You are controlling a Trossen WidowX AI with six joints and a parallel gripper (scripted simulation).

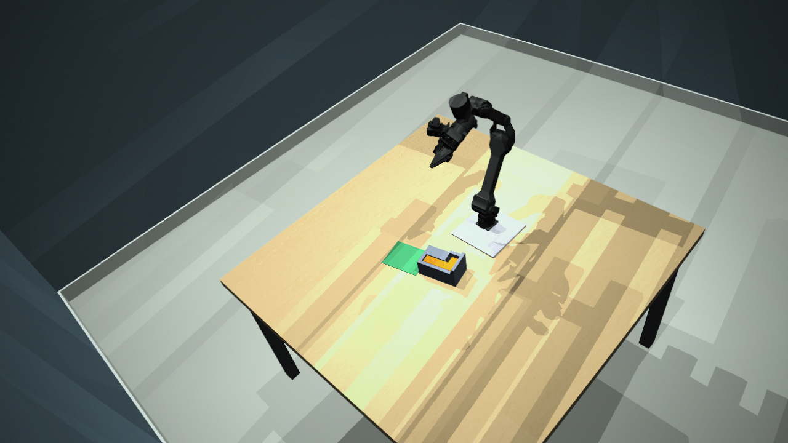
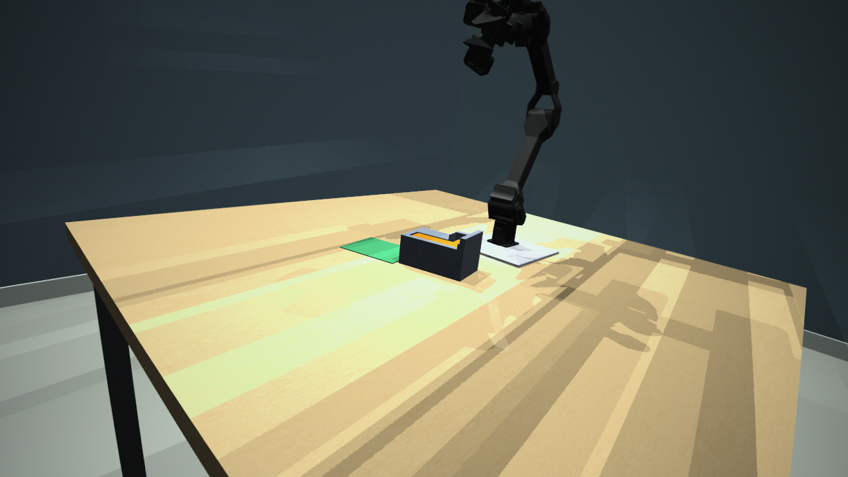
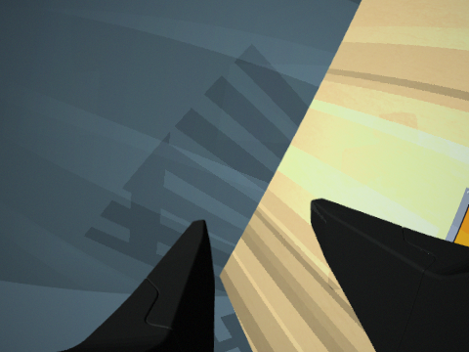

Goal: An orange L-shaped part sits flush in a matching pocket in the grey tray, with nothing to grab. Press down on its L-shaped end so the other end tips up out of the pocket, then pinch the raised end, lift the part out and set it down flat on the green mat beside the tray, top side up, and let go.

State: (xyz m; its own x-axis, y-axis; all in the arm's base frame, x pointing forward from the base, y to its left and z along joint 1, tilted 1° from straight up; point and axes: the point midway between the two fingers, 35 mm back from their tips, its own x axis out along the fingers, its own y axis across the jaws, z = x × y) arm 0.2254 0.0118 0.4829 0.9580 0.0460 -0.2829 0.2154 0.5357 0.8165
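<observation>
High above the table (image 1: 330, 264) (image 2: 266, 284) (image 3: 391, 112), my fingers (image 1: 432, 165), one pair, part-open, empty; orange part (image 1: 439, 263) (image 2: 435, 239) (image 3: 464, 227), one, still seated in grey tray (image 1: 455, 277) (image 2: 431, 257) (image 3: 456, 215); pressing, pinching, lifting, placing: all outstanding.

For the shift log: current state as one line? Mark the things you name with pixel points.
pincer (image 1: 431, 166) (image 3: 260, 221): open, nothing held | orange L-shaped part (image 1: 442, 263) (image 2: 435, 240): seated in grey tray (image 1: 438, 272) (image 2: 429, 257) | green mat (image 1: 400, 256) (image 2: 371, 249): part not placed

The tray's (image 1: 456, 278) (image 2: 435, 258) raised end wall (image 1: 460, 265) (image 2: 470, 252) blocks sideways access there.

Wooden table (image 1: 330, 237) (image 2: 266, 356) (image 3: 391, 112), black legs (image 1: 278, 349) (image 2: 118, 385), dark blue wall (image 1: 165, 82) (image 2: 237, 118) (image 3: 122, 73)
</observation>
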